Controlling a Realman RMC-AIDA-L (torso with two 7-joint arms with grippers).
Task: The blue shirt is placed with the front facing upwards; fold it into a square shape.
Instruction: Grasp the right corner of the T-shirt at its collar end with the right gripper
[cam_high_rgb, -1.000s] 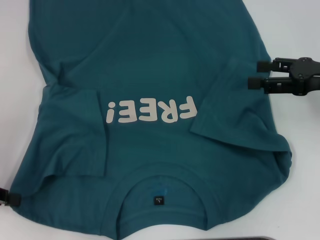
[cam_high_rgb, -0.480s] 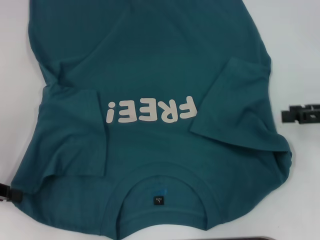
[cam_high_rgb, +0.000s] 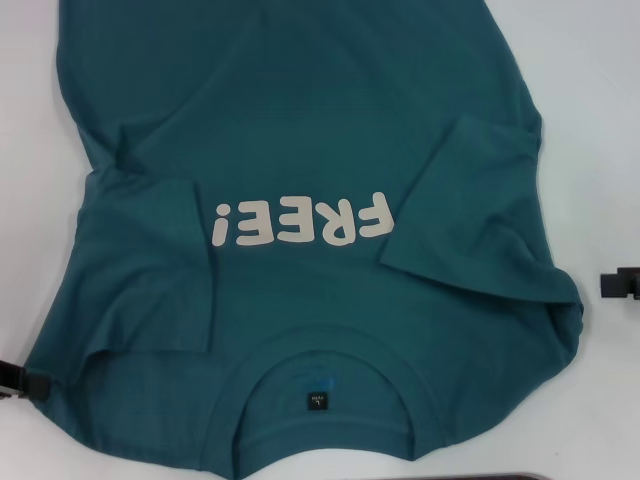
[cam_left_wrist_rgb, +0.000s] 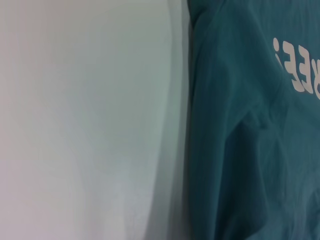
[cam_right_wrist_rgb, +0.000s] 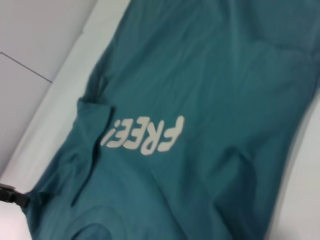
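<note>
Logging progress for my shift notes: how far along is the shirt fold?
About midway. Done: both sleeves of the blue shirt lie folded inward beside the "FREE!" lettering. In hand: a shoulder corner; the right end effector sits off the cloth at the table's edge, the left end effector holding the shoulder corner. Left: folding the body into a square.

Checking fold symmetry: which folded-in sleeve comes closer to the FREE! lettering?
Neither clearly: the right sleeve's hem corner nearly touches the lettering; the left sleeve's hem does too.

A dark teal-blue cotton T-shirt (cam_high_rgb: 300, 150) with off-white "FREE!" lettering (cam_high_rgb: 303, 222) lies between the black right gripper (cam_high_rgb: 620, 284) and black left gripper (cam_high_rgb: 18, 380), both sleeves folded inward.
</note>
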